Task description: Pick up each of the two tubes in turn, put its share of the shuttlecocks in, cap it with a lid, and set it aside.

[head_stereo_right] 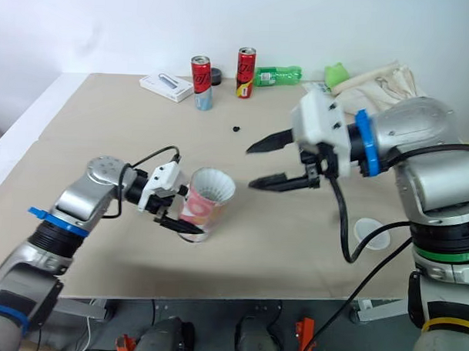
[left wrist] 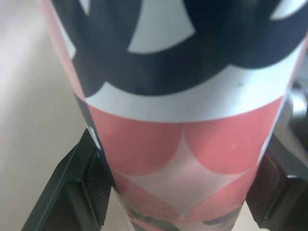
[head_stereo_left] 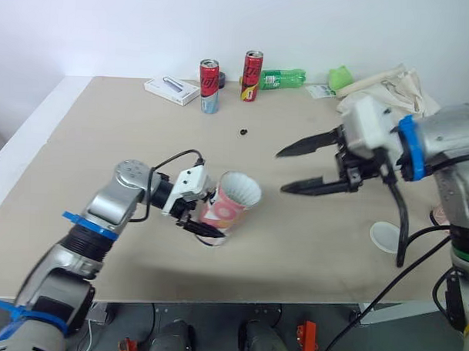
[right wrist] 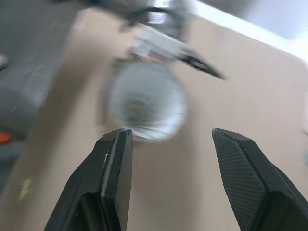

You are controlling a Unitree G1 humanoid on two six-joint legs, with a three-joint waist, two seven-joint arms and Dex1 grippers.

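A tube (head_stereo_left: 232,202) with a pink, white and black pattern leans with its open mouth toward the right, near the table's front. My left gripper (head_stereo_left: 204,219) is shut on its lower part; the left wrist view shows the black fingers (left wrist: 79,192) pressed on both sides of the tube (left wrist: 183,120). My right gripper (head_stereo_left: 281,172) hangs open in the air to the right of the tube's mouth, holding nothing. In the right wrist view the blurred mouth of the tube (right wrist: 147,101) lies beyond the open right gripper (right wrist: 168,139). A white lid (head_stereo_left: 385,236) lies flat at the right.
At the table's far edge stand two drink cans (head_stereo_left: 210,85) (head_stereo_left: 252,75), a white flat box (head_stereo_left: 171,89), a green bottle (head_stereo_left: 282,78) lying down and a cream cloth bag (head_stereo_left: 392,85). A small black object (head_stereo_left: 243,132) lies mid-table. The table's front edge (head_stereo_left: 238,301) is close.
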